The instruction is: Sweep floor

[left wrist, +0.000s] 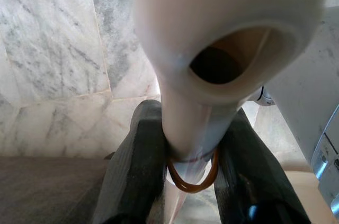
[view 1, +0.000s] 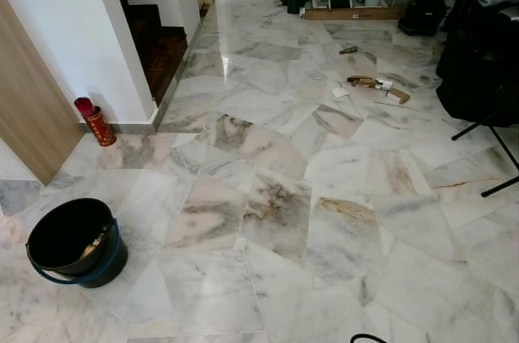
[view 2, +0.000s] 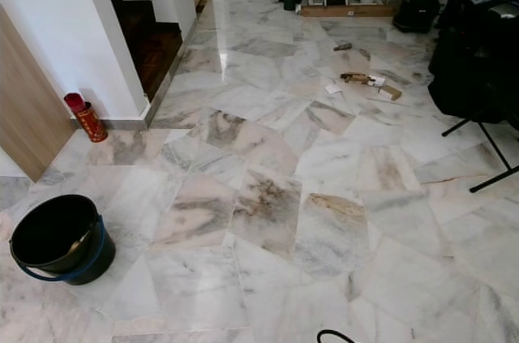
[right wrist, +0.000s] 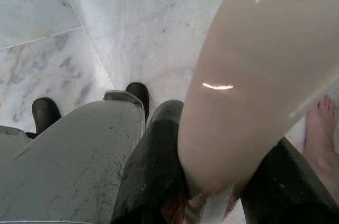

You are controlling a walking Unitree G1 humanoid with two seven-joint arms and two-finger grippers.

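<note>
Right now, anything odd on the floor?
Yes: scraps of litter lie scattered on the marble far ahead toward the right, well away from the black bucket at near left. A cable loop pokes in at the bottom edge.

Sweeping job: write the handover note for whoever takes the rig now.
Left end effector: shut on a cream handle.
Right end effector: shut on another cream handle.
Bucket: near left, some debris already inside.
Scraps: scattered far right on the marble floor, not yet swept.
A person's bare foot is close by the right arm.
Left: reach the scraps, sweep, tip into bucket.
</note>
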